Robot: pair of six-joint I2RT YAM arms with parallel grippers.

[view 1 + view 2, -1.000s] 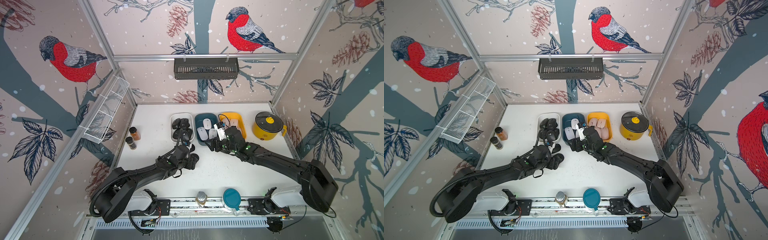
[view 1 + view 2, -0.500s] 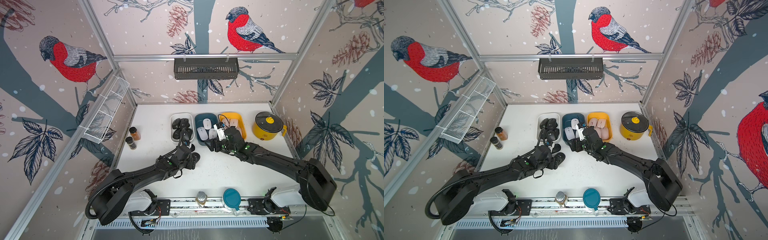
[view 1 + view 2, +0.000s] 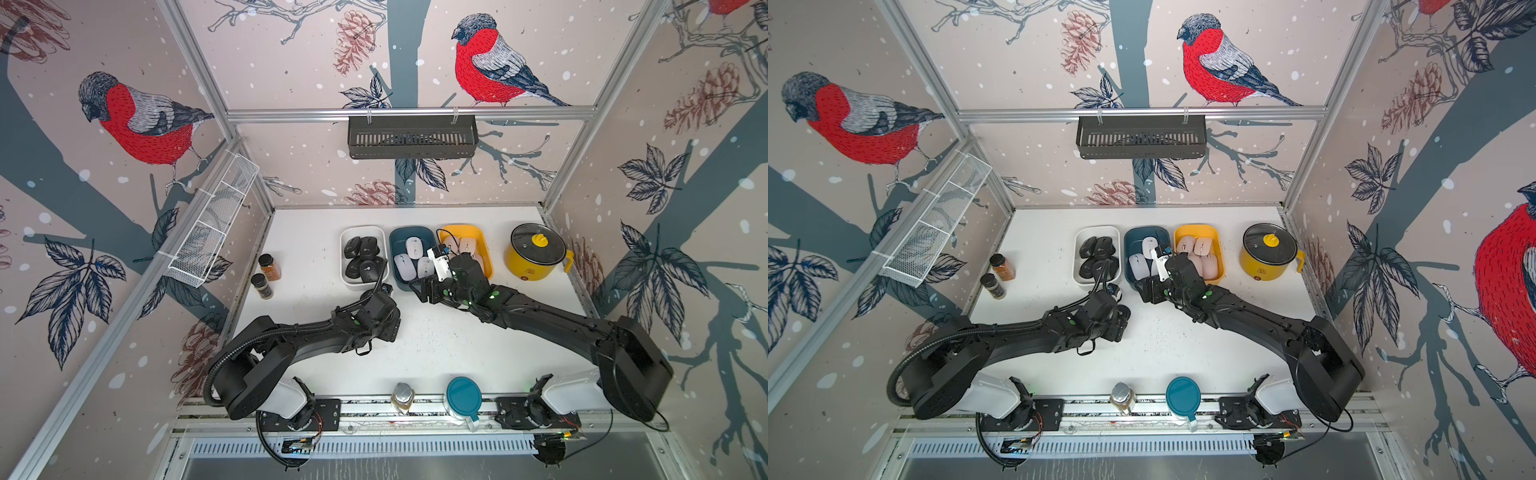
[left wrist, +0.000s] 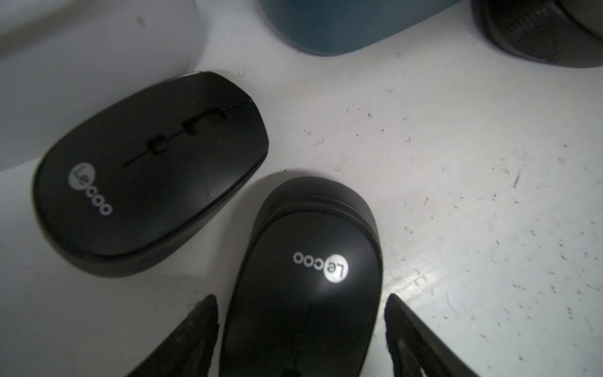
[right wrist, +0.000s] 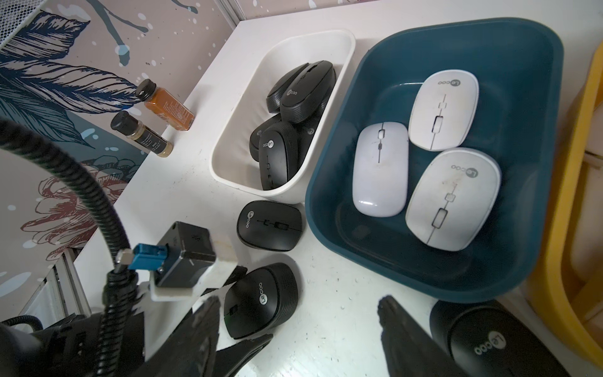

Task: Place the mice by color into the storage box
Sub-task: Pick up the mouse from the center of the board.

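Right pincer [image 5: 298, 302] has held still in the top views over the last second, much like the left pincer [image 4: 300, 297], which has hardly budged. Neither set of jaws has changed its spread.

Left jaws stand apart and straddle a black mouse [image 4: 310, 277] lying flat on the white table [image 4: 473, 196]. A thin sliver of table shows on each side, so no squeeze yet. It's a matte black oval, ribbed along its edge, with a silver round logo on its back.

Just beside it lies a second black mouse [image 4: 150, 176] of the same make, close to the white tub [image 5: 284, 42].

Right jaws are apart too, with only bare table between them. A third black mouse [image 5: 483, 339] sits just outside one finger, next to the blue tub [image 5: 456, 29].

Further out, in both top views, both pincers sit mid-frame, just below three tubs lined up above centre. The white tub on the left holds black mice [image 5: 306, 88], and the blue one in the middle holds three white mice [image 5: 381, 169]. On the right, the yellow tub [image 3: 489, 255] holds pale pink mice [image 3: 1202, 248].
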